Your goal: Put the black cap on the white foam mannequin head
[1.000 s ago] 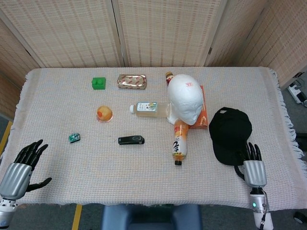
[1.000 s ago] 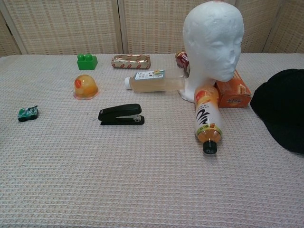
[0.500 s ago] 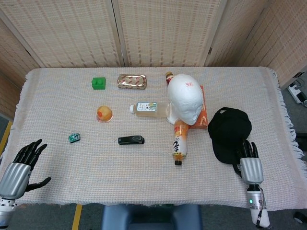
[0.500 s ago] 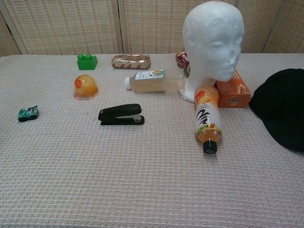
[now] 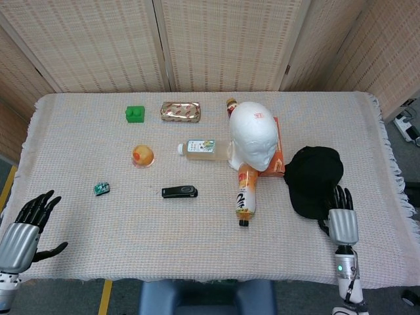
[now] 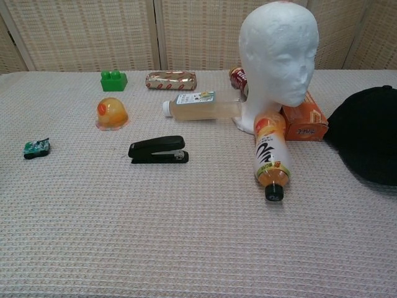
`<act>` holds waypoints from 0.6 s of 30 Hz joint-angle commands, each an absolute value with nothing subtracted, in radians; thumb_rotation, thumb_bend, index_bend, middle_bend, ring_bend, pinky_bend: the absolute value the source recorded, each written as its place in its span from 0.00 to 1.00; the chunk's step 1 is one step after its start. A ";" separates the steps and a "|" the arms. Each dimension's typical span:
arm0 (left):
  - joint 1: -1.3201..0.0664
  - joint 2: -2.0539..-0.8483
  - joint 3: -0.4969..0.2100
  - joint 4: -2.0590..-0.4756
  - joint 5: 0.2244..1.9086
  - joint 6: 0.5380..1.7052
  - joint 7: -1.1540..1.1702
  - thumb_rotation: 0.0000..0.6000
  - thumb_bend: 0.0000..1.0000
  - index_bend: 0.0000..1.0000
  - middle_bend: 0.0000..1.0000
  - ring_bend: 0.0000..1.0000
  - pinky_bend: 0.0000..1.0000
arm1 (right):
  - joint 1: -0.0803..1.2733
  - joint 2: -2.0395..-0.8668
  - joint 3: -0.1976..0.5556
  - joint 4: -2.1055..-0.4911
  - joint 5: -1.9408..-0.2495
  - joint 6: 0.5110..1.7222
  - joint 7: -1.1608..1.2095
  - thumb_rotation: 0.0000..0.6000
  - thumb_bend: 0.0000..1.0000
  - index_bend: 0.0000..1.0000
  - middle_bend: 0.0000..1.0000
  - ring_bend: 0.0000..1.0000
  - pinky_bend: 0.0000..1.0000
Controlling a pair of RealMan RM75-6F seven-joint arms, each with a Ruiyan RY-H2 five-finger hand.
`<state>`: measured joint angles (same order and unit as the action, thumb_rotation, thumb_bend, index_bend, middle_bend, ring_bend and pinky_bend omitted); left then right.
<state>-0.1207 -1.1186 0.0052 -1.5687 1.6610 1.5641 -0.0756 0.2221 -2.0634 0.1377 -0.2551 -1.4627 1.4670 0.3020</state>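
The black cap [image 5: 314, 178] lies on the table at the right, just right of the white foam mannequin head [image 5: 254, 134], which stands upright. In the chest view the cap [image 6: 367, 141] shows at the right edge and the head [image 6: 279, 56] at centre right. My right hand [image 5: 342, 220] is at the cap's near edge, its fingers on the brim and gripping it; that edge sits raised off the cloth. My left hand [image 5: 25, 228] hovers at the table's front left corner with fingers spread, holding nothing.
An orange juice bottle [image 5: 245, 190] lies in front of the head, an orange box [image 5: 279, 157] between head and cap. Further left are a clear bottle [image 5: 202, 149], black stapler [image 5: 179, 191], jelly cup [image 5: 143, 155], green brick [image 5: 135, 114], wrapped bar [image 5: 180, 111] and small green toy [image 5: 102, 188].
My right hand has moved forward and slightly left at the cap's brim. The cap has bunched up and shifted toward the head, its near edge rising. The left hand has barely moved.
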 commanded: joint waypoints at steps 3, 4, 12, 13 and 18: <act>-0.116 -1.116 0.003 -1.572 1.660 1.573 -0.079 1.00 0.11 0.09 0.03 0.00 0.15 | 0.232 -2.054 0.158 -0.265 -1.444 1.483 0.321 1.00 0.50 0.55 0.00 0.00 0.00; -0.115 -1.115 0.003 -1.572 1.661 1.576 -0.080 1.00 0.11 0.09 0.03 0.00 0.15 | 0.233 -2.051 0.161 -0.269 -1.441 1.486 0.325 1.00 0.51 0.57 0.00 0.00 0.00; -0.108 -1.116 0.002 -1.573 1.665 1.588 -0.073 1.00 0.11 0.09 0.03 0.00 0.15 | 0.241 -2.006 0.198 -0.315 -1.414 1.548 0.361 1.00 0.47 0.73 0.09 0.00 0.00; -0.108 -1.117 0.002 -1.573 1.665 1.588 -0.072 1.00 0.11 0.09 0.03 0.00 0.15 | 0.244 -2.000 0.205 -0.323 -1.411 1.560 0.364 1.00 0.45 0.75 0.10 0.00 0.00; -0.108 -1.118 0.002 -1.573 1.665 1.586 -0.070 1.00 0.12 0.09 0.03 0.00 0.15 | 0.278 -1.962 0.256 -0.384 -1.384 1.622 0.362 1.00 0.41 0.81 0.14 0.00 0.00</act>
<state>-0.1082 -1.1181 0.0015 -1.5728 1.6651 1.5856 -0.0699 0.2616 -1.9782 0.2342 -0.3604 -1.3982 1.6051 0.3639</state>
